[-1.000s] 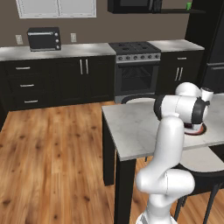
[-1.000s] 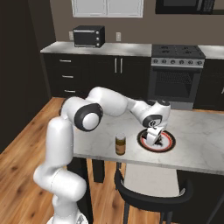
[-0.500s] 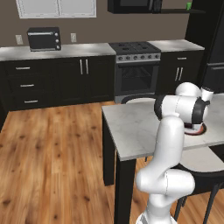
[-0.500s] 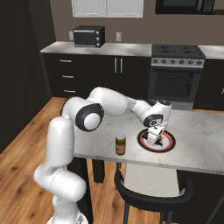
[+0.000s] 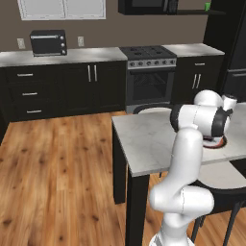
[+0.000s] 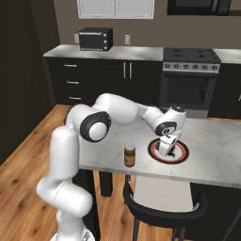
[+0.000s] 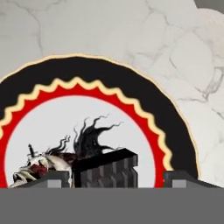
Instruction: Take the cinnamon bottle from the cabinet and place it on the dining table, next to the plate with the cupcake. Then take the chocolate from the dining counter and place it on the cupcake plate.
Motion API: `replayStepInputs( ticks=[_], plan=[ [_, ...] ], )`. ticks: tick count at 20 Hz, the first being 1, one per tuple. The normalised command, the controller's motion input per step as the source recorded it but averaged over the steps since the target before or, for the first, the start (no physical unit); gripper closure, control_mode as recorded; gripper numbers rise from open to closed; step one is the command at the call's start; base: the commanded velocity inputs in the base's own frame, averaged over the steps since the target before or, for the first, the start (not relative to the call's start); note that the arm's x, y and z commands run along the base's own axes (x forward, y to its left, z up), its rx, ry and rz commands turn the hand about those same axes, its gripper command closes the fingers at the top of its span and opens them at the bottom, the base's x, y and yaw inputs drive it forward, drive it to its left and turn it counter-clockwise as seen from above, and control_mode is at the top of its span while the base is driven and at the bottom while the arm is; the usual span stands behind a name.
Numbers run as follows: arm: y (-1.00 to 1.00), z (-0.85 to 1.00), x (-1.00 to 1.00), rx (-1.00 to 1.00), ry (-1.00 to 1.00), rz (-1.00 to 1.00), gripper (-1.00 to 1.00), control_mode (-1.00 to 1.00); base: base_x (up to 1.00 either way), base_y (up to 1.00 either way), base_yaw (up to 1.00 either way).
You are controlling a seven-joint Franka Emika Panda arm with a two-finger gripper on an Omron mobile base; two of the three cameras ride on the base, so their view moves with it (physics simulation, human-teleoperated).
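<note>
cinnamon bottle (image 6: 130,155) stands on the worktop (image 6: 221,143) just beside the plate (image 6: 183,155): first step judged complete. chocolate (image 7: 106,168) lies on the plate between released fingers (image 7: 52,179); only withdrawal appears left.

From the left base view the arm's elbow covers most of the plate (image 5: 217,142); just a dark and red sliver of rim peeks out on the surface (image 5: 144,139). The surface runs off the right edge there.

In the right base view the gripper (image 6: 167,149) stands over the plate's middle, so whatever lies under it is hidden. The label of the cinnamon bottle (image 6: 129,156) is too small to read.

In the hand view the plate is cut by the left edge, the chocolate (image 7: 105,168) loses its lower part at the bottom, and whether the fingertips (image 7: 54,179) touch it is unclear.
</note>
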Motion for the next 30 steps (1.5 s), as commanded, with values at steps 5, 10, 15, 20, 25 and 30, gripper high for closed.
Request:
replayStepInputs(
  ticks=[5,10,15,20,25,30],
  plan=[
    [0.16,0.37,-0.02,0.0,0.0,-0.01,-1.0,-1.0,0.0,0.0,0.0],
    [0.31,0.56,-0.16,0.0,0.0,0.0,-1.0,-1.0,0.0,0.0,0.0],
    [0.7,0.65,-0.32,-0.1,-0.03,0.0,-1.0,-1.0,0.0,0.0,0.0],
    [0.98,0.95,-0.39,-0.3,-0.09,0.0,-1.0,-1.0,0.0,0.0,0.0],
    [1.0,0.92,-0.23,-0.34,-0.06,0.03,-1.0,-1.0,0.0,0.0,0.0],
    [1.0,0.38,-0.1,-0.32,-0.03,0.08,-1.0,-1.0,0.0,0.0,0.0]
  ],
)
